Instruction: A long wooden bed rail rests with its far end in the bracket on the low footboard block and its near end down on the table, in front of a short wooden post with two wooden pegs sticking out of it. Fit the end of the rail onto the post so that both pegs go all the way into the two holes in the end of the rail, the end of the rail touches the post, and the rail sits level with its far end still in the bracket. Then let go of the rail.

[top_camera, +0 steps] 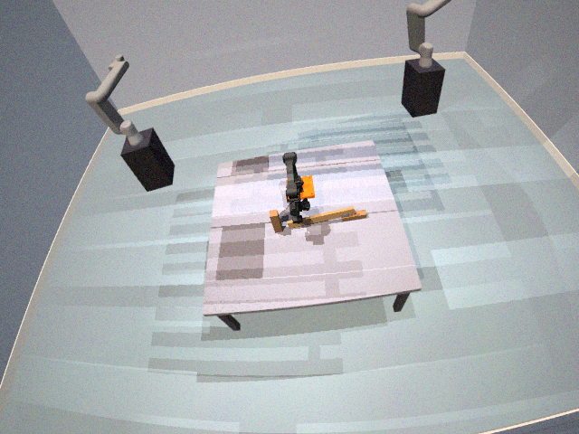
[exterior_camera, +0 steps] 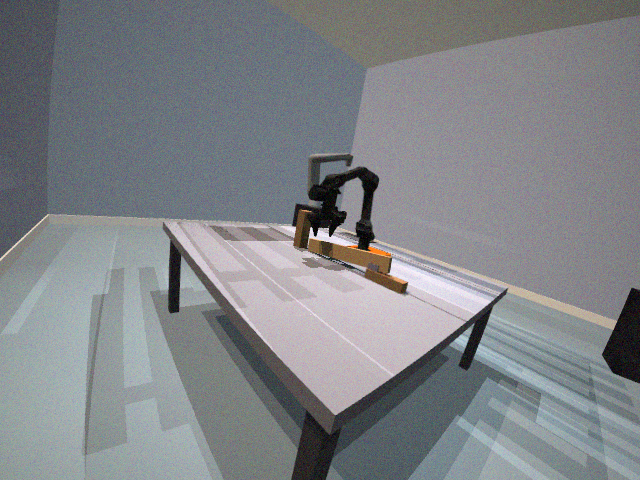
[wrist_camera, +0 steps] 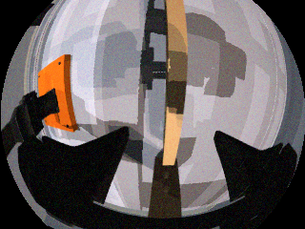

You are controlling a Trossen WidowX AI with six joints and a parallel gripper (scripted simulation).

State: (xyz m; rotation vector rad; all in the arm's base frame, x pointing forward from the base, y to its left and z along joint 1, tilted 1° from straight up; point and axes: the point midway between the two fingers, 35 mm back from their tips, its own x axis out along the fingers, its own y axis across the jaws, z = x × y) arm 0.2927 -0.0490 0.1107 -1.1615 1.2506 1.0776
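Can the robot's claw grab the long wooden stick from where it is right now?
Probably yes. The gripper is open and empty, hanging just above the rail near the post. In the wrist view the rail runs between the two fingers, and nothing appears to block the way down.

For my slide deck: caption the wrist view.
Open end effector poised above the wooden rail, which runs lengthwise between its two dark fingers, not yet gripped.
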